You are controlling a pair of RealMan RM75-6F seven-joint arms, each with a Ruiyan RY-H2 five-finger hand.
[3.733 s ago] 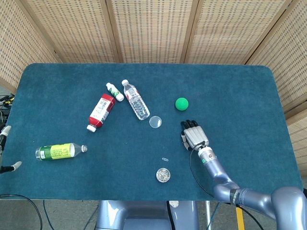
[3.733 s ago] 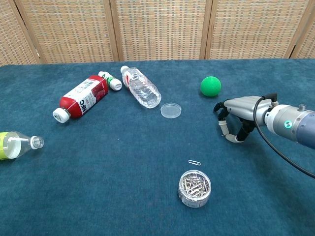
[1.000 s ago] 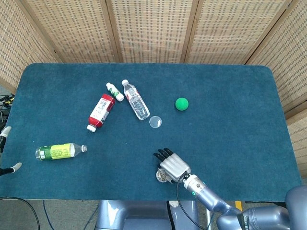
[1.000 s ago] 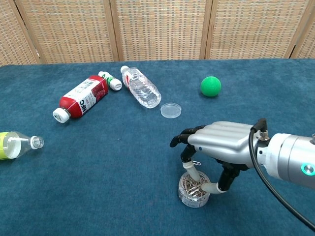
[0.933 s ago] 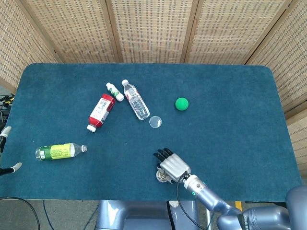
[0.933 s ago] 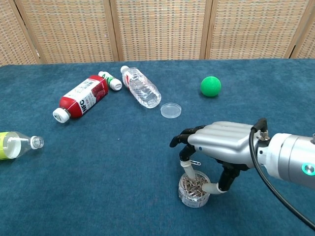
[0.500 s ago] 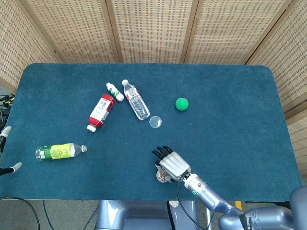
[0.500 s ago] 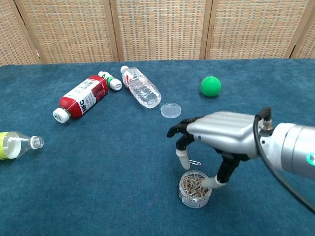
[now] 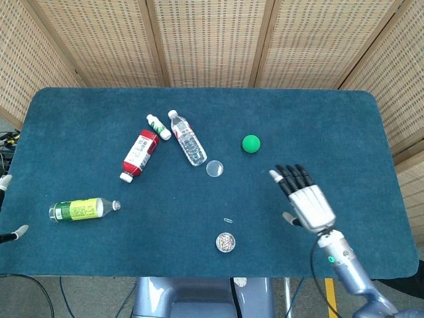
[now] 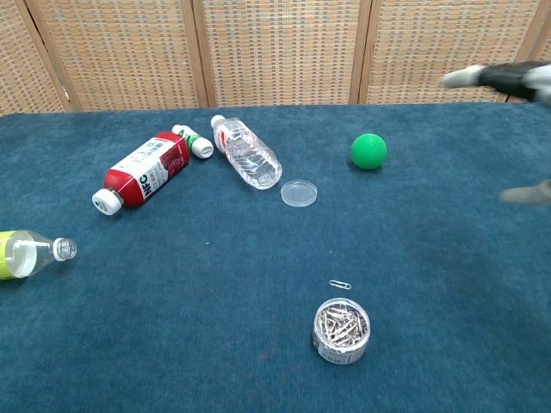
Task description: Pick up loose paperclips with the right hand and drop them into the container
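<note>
- Green-labelled bottle (image 9: 81,210) lies on its side near the tabletop's (image 9: 344,132) left front corner.
- Red-labelled bottle (image 9: 140,154), small white bottle (image 9: 158,126) and clear water bottle (image 9: 187,138) lie clustered left of centre, toward the back.
- Clear round lid (image 9: 214,168) lies flat just beside the water bottle's base.
- Loose paperclip (image 10: 340,284) lies on the cloth just behind the container (image 10: 341,330), apart from it; the container stands upright near the front edge, full of clips.
- Green ball (image 9: 250,143) sits right of centre.
- Right hand (image 9: 306,199) hovers above the tabletop's right half, fingers spread, holding nothing.
- Left hand: fingertips visible at the left edge, open and empty.
</note>
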